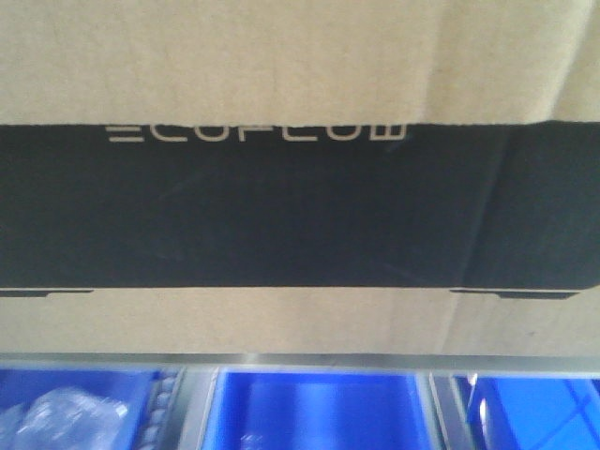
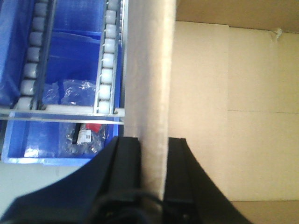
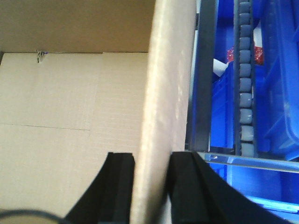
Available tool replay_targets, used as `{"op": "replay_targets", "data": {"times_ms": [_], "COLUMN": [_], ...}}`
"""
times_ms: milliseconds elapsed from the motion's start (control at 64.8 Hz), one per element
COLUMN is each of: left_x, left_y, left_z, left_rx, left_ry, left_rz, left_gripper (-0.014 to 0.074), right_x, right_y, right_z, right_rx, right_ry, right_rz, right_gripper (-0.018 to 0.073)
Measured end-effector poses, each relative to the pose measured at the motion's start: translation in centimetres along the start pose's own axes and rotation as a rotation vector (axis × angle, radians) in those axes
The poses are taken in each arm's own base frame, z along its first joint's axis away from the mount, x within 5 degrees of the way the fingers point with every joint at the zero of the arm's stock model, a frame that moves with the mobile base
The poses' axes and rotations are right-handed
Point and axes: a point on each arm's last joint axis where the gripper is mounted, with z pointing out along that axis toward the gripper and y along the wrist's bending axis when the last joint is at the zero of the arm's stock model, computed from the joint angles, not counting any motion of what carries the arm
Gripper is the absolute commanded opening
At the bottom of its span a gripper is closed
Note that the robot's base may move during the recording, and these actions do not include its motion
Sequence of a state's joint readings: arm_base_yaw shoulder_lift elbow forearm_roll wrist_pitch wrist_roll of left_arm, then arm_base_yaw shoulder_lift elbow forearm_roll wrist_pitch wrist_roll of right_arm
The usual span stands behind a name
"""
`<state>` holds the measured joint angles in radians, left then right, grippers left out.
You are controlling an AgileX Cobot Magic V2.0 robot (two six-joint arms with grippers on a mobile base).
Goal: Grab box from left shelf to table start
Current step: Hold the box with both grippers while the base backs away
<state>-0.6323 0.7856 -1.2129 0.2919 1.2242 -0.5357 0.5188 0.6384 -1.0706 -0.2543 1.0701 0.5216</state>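
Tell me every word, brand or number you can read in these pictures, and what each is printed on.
"ECOFLOW": pale letters, blurred but legible, on the black panel of the cardboard box.
Red-and-white label on a bagged item in the blue bin: too small and blurred to read.
Nothing else is readable in any view.

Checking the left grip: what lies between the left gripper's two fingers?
The box's side wall, standing edge-on between the left gripper's fingers; the left wrist view shows it.
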Motion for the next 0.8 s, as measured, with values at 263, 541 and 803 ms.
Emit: {"op": "replay_targets", "data": {"times_ms": [263, 541, 803], "left_x": [0.02, 0.02, 0.05], "left_y": [-0.03, -0.04, -0.01], "left_z": [0.00, 0.00, 0.00], "left_rx": [0.003, 0.005, 0.001], "left_ry": [0.002, 0.003, 0.005], "left_rz": [-0.001, -0.002, -0.001], "left_gripper": [-0.0102, -0.0102, -0.0102], "right_x": [0.03, 0.04, 0.11], "right_y": [-0.04, -0.05, -0.05], "right_z": [-0.09, -0.14, -0.07], "right_rx": [0.000, -0.001, -0.001], "right_ry": [-0.001, -0.003, 0.001], "right_rz": [0.001, 0.001, 0.001], "right_gripper": [0.0056, 0.0056, 0.0056]}}
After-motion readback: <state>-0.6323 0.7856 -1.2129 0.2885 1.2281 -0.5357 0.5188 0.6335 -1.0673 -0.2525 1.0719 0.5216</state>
